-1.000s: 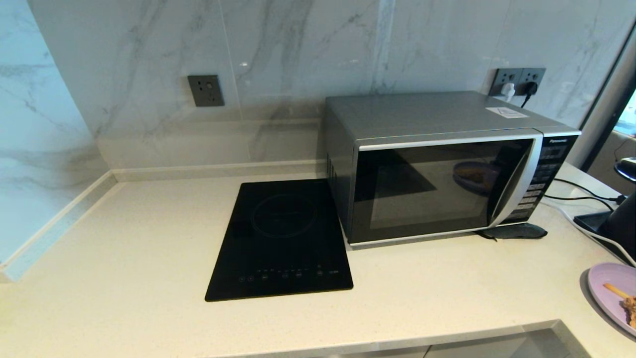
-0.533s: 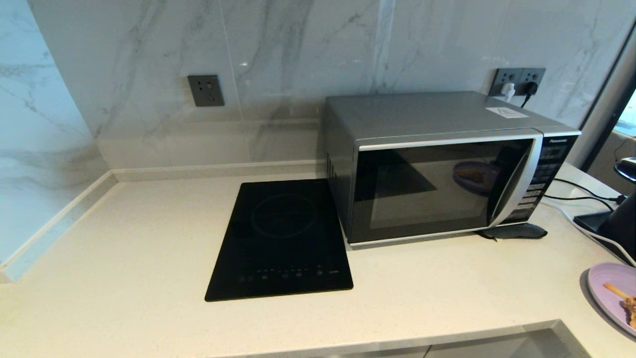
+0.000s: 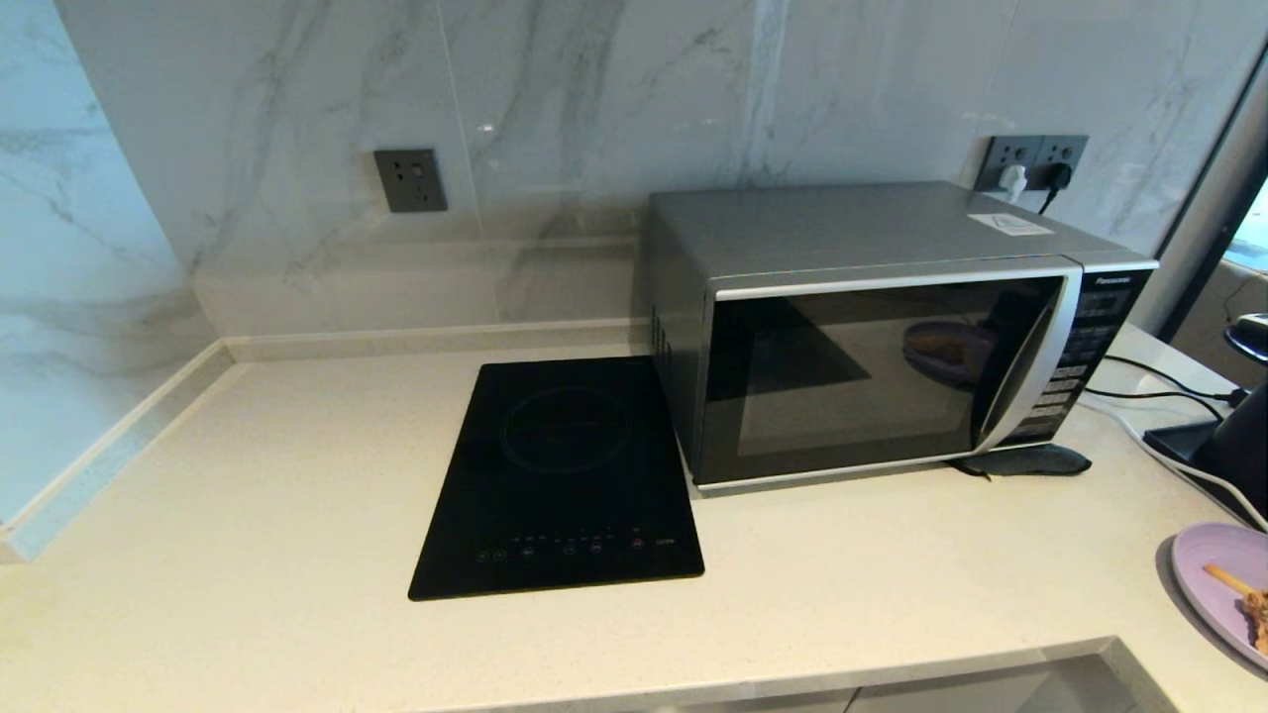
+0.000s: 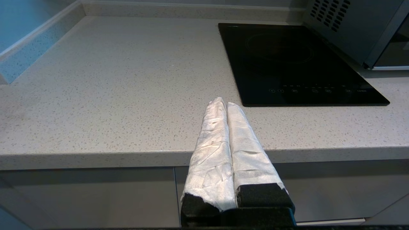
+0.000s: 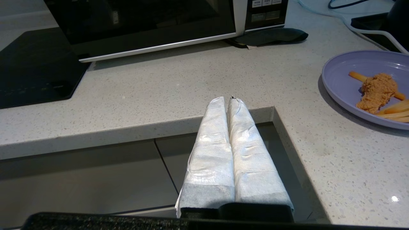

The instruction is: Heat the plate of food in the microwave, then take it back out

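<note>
The silver-grey microwave (image 3: pixel 872 327) stands at the back right of the counter, its dark glass door closed; its front also shows in the right wrist view (image 5: pixel 153 25). The lilac plate of food (image 3: pixel 1223 584) rests on the counter at the far right edge, with fries and a crumbly orange heap on the plate of food (image 5: pixel 348 83). My right gripper (image 5: pixel 226 99) is shut and empty, held low in front of the counter edge, left of the plate. My left gripper (image 4: pixel 223 103) is shut and empty too, near the counter's front edge, short of the hob. Neither arm appears in the head view.
A flat black induction hob (image 3: pixel 560 475) lies left of the microwave. A dark cloth (image 3: pixel 1025 460) sits under the microwave's right front corner. Cables and a black appliance (image 3: pixel 1233 436) crowd the far right. Wall sockets (image 3: pixel 1030 158) are behind. The counter steps inward (image 5: pixel 274 111) near my right gripper.
</note>
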